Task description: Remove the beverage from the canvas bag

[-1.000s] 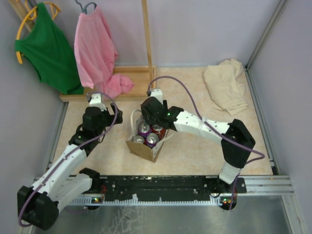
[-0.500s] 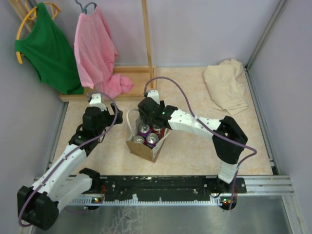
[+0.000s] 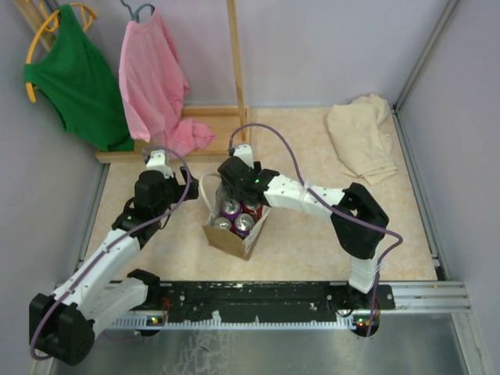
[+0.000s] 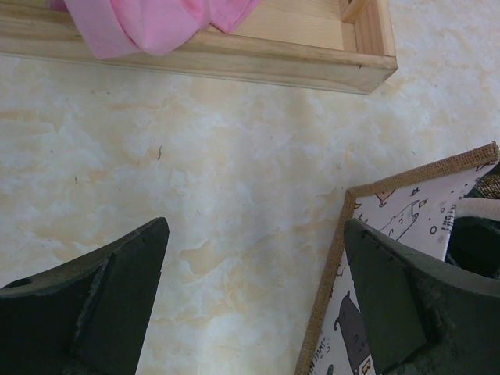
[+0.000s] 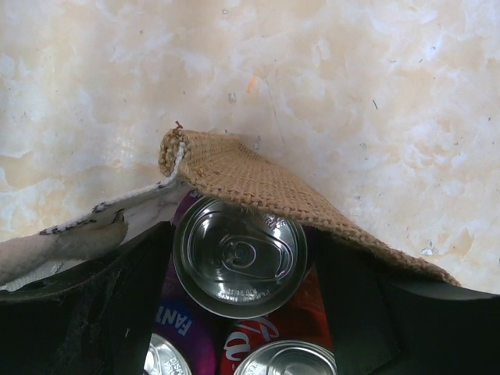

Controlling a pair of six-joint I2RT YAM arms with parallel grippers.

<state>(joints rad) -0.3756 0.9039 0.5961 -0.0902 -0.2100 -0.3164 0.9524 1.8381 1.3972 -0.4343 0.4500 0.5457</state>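
**A:** Where's the drink?

**B:** The purple can (image 5: pixel 239 258) stands upright in a corner of the canvas bag (image 5: pixel 258 183). It sits squarely between the fingers of the right gripper (image 5: pixel 242 244), pull-tab lid up. The bag's burlap rim sags over it just past the fingertips. A red can (image 5: pixel 269 332) crowds it on the wrist side.

**A:** Is it held?

**B:** I can't tell. One finger flanks each side wall, close in, but nothing shows whether they are pressing.

**A:** How will it handle?

**B:** I'd judge it a rigid aluminium cylinder, weighty if full, with a smooth, slippery wall. The grip should go on opposite sides just under the rim. The lift should be straight up, because the soft, light bag may drag along with it.

**A:** And the other arm?

**B:** The left gripper (image 4: pixel 256 230) is spread wide and holds nothing, with bare marbled tabletop (image 4: pixel 234 156) between its fingers. The bag's printed wall stands just beyond its right finger.
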